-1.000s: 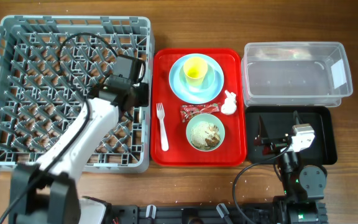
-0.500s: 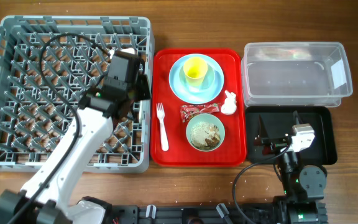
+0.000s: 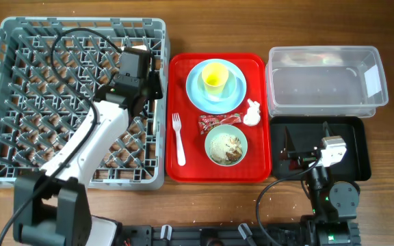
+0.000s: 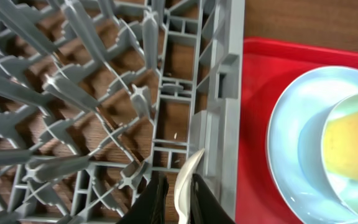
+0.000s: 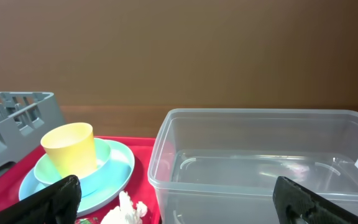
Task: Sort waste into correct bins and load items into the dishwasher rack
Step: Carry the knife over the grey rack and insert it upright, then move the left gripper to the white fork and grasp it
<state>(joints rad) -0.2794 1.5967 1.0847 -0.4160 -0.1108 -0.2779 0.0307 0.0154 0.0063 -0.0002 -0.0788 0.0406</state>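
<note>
At the bottom centre of the left wrist view, nearest the lens, the left gripper (image 4: 178, 190) is pinched narrow on the white spoon (image 4: 189, 169). The spoon's pale end juts up between the fingers, just over the right-hand wall of the dishwasher rack (image 4: 225, 93). It is probably light, stiff, thin plastic and slick (apt to twist in the pinch), so a hold across the flat of the handle suits it. I cannot tell which end is pinched. Beyond the wall lie the red tray (image 4: 257, 87) and the plate (image 4: 284, 149) bearing the yellow cup (image 4: 353, 146).

The overhead view hides the spoon under the wrist. Only that view shows the fork (image 3: 178, 140) lying at the tray's left, the bowl (image 3: 226, 145) of scraps, and the whole red wrapper (image 3: 217, 121) above it. The right wrist view shows the right gripper (image 5: 179, 198) spread wide and empty, with the tissue (image 5: 126, 211) close ahead at the bottom edge and the clear tub (image 5: 260, 162) just behind it.
</note>
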